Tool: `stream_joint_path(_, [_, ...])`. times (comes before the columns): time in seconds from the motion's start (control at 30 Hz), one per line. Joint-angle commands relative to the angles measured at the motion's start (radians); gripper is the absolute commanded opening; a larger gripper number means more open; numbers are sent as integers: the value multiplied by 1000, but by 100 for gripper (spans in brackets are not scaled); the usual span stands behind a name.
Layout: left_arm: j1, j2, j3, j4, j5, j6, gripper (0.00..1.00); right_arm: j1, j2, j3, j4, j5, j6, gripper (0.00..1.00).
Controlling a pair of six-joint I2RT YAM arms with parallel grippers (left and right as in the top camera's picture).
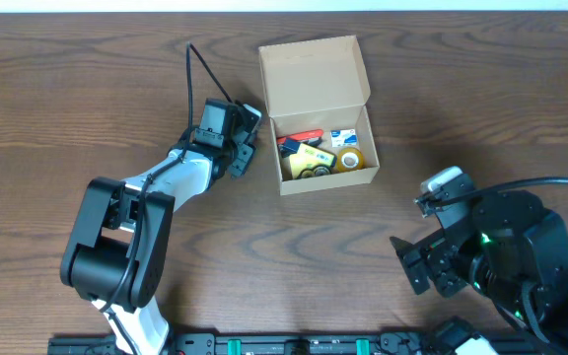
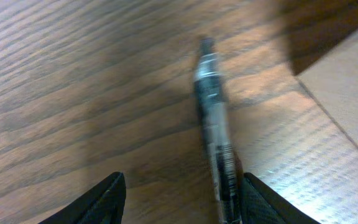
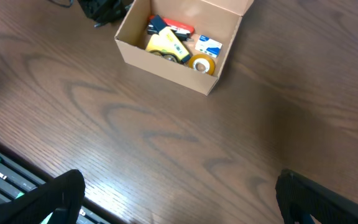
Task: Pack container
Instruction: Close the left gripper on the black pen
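The container, a tan cardboard box with its flap lid standing open, sits at the table's far middle. Inside lie a yellow item, a tape roll, a red item and a small white-and-blue pack. My left gripper is low over the table just left of the box, open. In the left wrist view a dark pen lies on the wood between the fingers, against the right finger, with the box wall to its right. My right gripper is open and empty at the near right.
The right wrist view shows the container far ahead, with bare wood grain between the wide-open right gripper and it. The left arm's black base stands at the near left, and a black rail runs along the front edge.
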Motion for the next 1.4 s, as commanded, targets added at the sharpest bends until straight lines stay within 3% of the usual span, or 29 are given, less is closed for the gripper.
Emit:
stream_joint_path(0.0, [10,56,-13,-17,-117,-26,60,-17,-2,0,0,11,14,99])
stream_joint_path(0.2, [41,56,-13,-18,-98,-90,60,-17,-2,0,0,11,14,99])
stream_joint_path(0.43, [40,56,-13,-68,40,-91,47,-17,-2,0,0,11,14,99])
stream_joint_path(0.57, [41,55,-13,-89,48,-139,52,-17,-2,0,0,11,14,99])
stream_joint_path(0.7, [42,55,-13,-95,49,-209,50,-17,-2,0,0,11,14,99])
stream_joint_path(1.17, [45,55,-12,-173,48,-247,8,-17,-2,0,0,11,14,99])
stream_joint_path(1.37, [65,52,-11,-180,48,-247,6,-17,-2,0,0,11,14,99])
